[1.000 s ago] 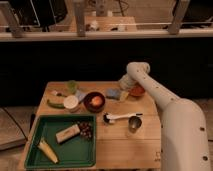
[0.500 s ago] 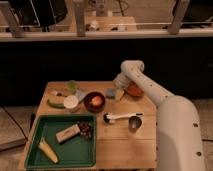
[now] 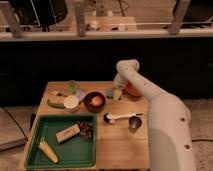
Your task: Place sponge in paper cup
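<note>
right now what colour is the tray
The tray is green, camera view; the gripper is beside the orange bowl.

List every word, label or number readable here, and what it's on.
None can be read.
The tan block in the green tray and the paper cup show no legible marks.
The gripper is low beside the dark bowl, no lettering visible.

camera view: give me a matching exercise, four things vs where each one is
Things
1 paper cup
2 metal cup
3 gripper
4 tan block

Places
a inside the green tray
b next to the orange bowl, at the table's far side
c just left of the dark bowl
d at the end of the white spoon

Pairs: 1-c, 2-d, 3-b, 4-a
</note>
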